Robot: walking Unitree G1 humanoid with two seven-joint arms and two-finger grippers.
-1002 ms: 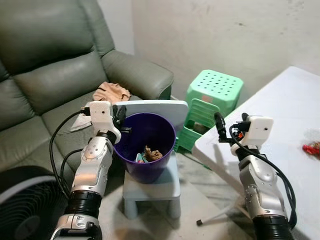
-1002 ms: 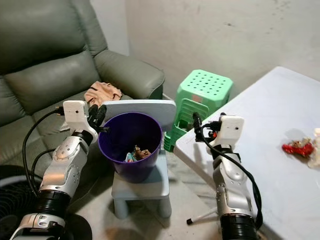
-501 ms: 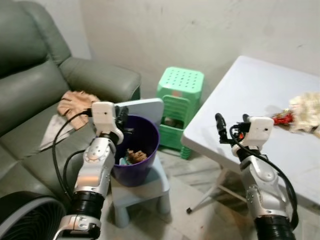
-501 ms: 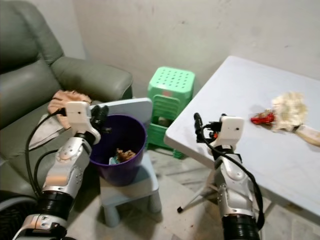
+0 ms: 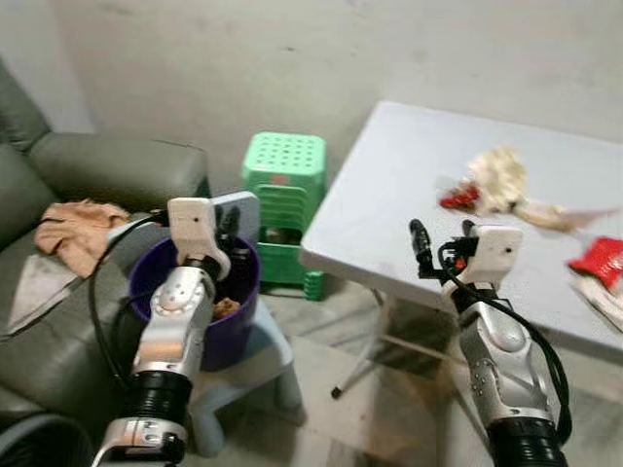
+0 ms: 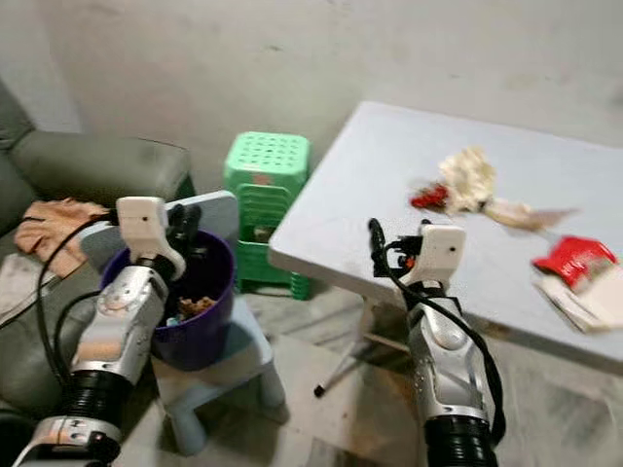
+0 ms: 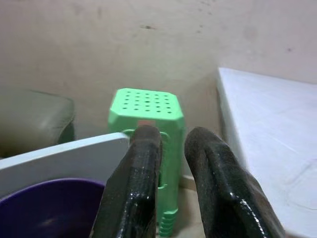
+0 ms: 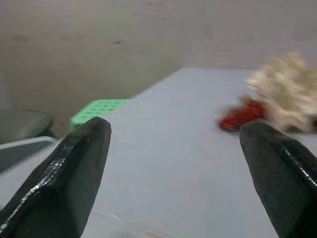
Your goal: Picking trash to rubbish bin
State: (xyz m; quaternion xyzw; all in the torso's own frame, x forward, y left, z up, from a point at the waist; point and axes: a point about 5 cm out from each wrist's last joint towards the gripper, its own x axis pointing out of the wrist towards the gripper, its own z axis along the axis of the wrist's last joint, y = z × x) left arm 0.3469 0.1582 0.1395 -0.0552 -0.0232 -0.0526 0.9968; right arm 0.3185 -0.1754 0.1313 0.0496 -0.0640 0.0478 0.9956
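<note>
A purple rubbish bin stands on a small pale-blue chair, with brown scraps inside. My left gripper hangs over the bin's rim, its fingers nearly together with nothing between them. On the white table lie a small red wrapper, crumpled cream paper and a red packet. My right gripper is raised at the table's near edge, short of the trash, and stands wide open and empty.
A stack of green stools stands between the bin and the table by the wall. A grey-green sofa with a peach cloth is on the left. Bare floor lies ahead under the table's thin legs.
The camera has swung to the right: the sofa slid out left and the table with its trash came into view. Both arms hold the same pose.
</note>
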